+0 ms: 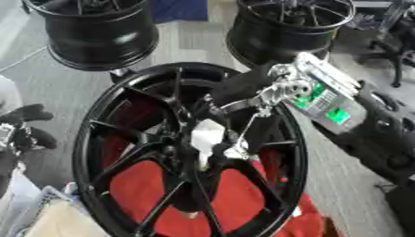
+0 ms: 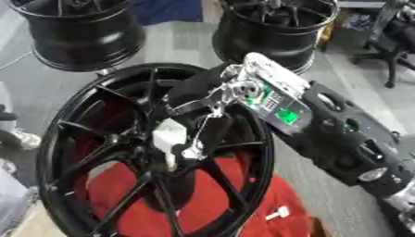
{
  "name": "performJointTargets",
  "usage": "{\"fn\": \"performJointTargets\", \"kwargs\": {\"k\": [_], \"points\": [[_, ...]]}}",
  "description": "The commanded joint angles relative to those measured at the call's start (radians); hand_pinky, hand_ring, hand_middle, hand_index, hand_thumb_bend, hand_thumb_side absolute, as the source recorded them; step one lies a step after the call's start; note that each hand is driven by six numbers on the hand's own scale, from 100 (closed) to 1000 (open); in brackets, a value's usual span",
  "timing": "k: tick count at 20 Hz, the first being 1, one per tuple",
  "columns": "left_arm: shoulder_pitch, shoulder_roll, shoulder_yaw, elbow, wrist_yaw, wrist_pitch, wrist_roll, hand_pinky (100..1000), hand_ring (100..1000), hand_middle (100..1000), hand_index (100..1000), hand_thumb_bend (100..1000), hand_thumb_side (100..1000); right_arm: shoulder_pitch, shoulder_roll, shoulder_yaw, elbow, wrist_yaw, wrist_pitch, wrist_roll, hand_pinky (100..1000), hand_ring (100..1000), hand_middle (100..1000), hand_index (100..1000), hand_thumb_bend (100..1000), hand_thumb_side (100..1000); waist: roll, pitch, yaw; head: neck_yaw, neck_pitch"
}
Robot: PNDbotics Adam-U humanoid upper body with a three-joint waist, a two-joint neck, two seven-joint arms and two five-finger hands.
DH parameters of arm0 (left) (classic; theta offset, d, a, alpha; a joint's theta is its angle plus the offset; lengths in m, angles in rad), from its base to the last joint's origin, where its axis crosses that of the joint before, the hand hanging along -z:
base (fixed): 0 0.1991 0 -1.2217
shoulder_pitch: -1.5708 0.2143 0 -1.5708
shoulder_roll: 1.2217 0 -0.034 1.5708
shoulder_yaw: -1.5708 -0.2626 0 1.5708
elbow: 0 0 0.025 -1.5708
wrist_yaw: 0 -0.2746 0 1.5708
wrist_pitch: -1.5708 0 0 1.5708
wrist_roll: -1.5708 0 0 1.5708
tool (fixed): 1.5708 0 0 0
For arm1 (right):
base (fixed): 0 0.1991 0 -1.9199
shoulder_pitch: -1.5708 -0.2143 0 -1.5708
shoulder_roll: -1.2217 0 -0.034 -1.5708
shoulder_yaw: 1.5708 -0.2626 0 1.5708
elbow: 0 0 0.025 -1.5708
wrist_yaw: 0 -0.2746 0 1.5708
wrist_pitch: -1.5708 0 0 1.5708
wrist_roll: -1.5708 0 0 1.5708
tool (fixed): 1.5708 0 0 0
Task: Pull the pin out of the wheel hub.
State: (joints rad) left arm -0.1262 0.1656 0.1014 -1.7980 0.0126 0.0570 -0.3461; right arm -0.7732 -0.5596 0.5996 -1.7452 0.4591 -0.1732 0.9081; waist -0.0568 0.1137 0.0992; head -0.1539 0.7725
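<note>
Two pins (image 1: 207,134), one perhaps under robot hand (image 1: 235,95)

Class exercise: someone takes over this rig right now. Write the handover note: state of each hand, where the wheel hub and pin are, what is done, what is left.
Right hand: reaching in from the upper right to the centre of the wheel hub, fingers curled on the white pin.
Left hand: idle at the left edge; finger state unclear.
Wheel hub: black spoked rim standing over a red cloth; two more black rims behind it.
Done: pin reached and gripped.
Left: the pin appears to sit at the hub centre, so pull it out.
</note>
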Motion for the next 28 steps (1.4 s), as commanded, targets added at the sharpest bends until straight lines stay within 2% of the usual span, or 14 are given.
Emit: {"fn": "performJointTargets", "kwargs": {"k": [1,9,22,28], "points": [[-0.013,0.006,-0.002,-0.015,-0.001,-0.003,-0.004,559,529,701,837,100,823,-0.008,-0.027,-0.005,-0.028,-0.012,0.005,-0.001,622,502,799,894,100,413,0.003,-0.01,0.002,-0.003,-0.003],[-0.015,0.006,-0.002,-0.016,0.0,-0.003,-0.005,560,529,701,837,100,824,0.007,-0.036,-0.002,-0.024,0.013,0.002,-0.001,628,506,792,887,100,331,0.002,-0.009,0.004,-0.003,-0.003],[-0.016,0.007,-0.002,-0.016,0.002,-0.002,-0.007,561,529,702,837,100,825,0.008,-0.038,-0.011,0.002,0.064,-0.017,-0.001,648,525,827,922,100,315,0.001,-0.009,0.004,-0.002,-0.003],[-0.015,0.007,-0.001,-0.017,0.003,-0.003,-0.007,562,529,702,838,100,827,0.008,-0.037,-0.014,0.015,0.079,-0.021,-0.001,671,572,838,931,100,225,0.001,-0.009,0.003,-0.001,-0.003]]}}
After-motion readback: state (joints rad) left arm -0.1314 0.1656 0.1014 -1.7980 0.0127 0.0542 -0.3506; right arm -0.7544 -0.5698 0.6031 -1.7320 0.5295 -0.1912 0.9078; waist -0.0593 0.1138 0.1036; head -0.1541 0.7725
